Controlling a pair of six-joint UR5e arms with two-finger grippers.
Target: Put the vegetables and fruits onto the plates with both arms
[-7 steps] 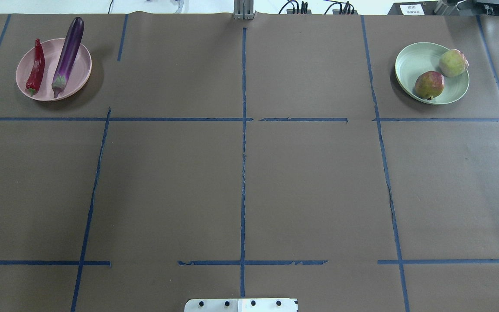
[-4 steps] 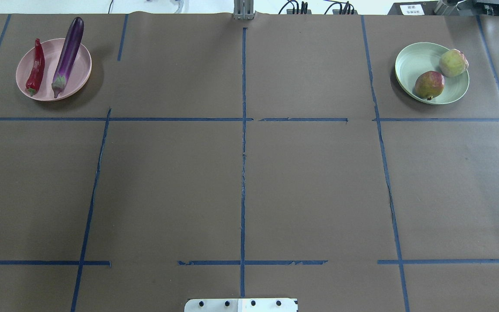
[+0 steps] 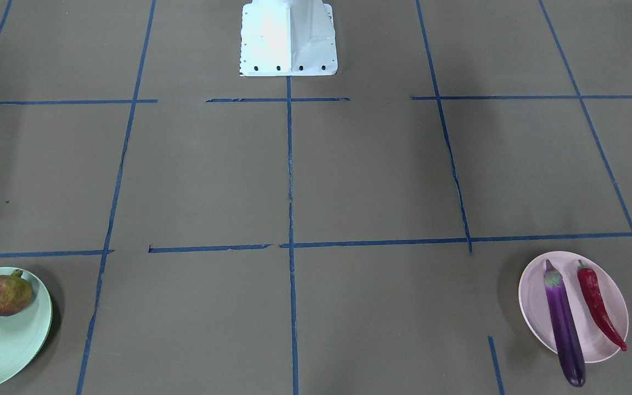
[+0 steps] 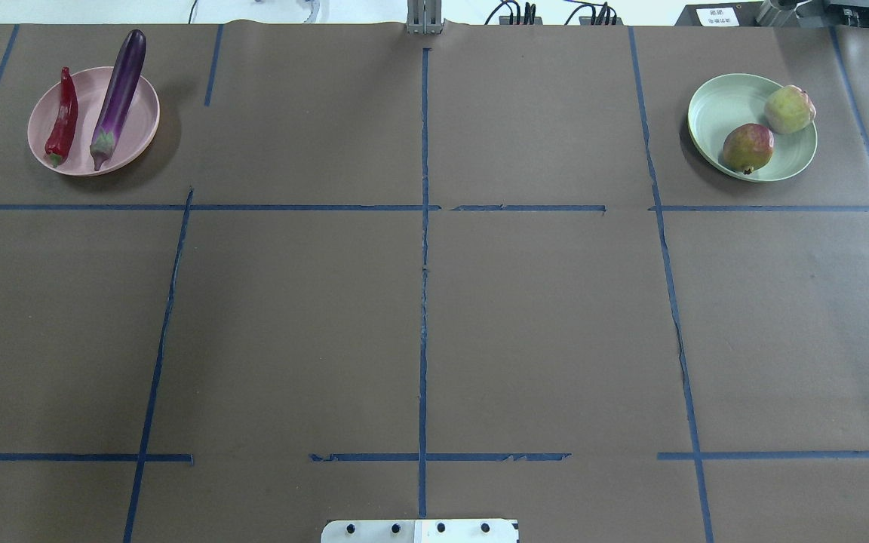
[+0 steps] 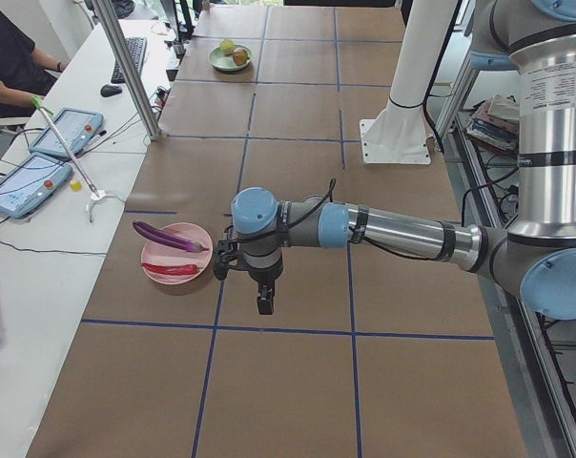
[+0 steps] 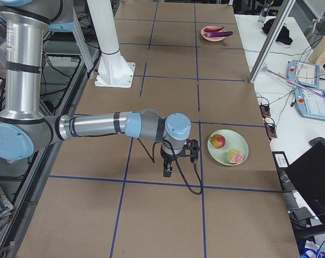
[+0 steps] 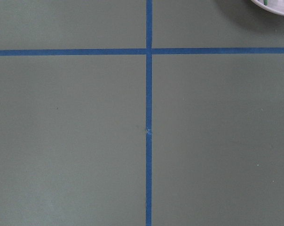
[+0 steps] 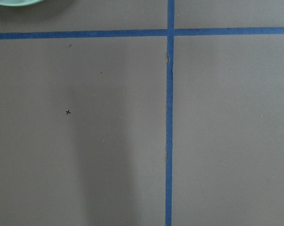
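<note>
Eggplant (image 4: pixel 118 94), chili pepper (image 4: pixel 63 117) on pink plate (image 4: pixel 140 124), robot's left. Pomegranate (image 4: pixel 747 147), cut fruit half (image 4: pixel 789 109) on mint green plate (image 4: pixel 721 105), right. Left pincer (image 5: pixel 265 305), right pincer (image 6: pixel 168 172) above counter (image 4: pixel 540 317) near plates; spread or pressed together: cannot tell.

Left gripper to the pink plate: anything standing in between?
Nothing visible. In the exterior left view the left gripper hangs beside the pink plate, with only bare table between them. The eggplant and chili pepper already lie on that plate.
</note>
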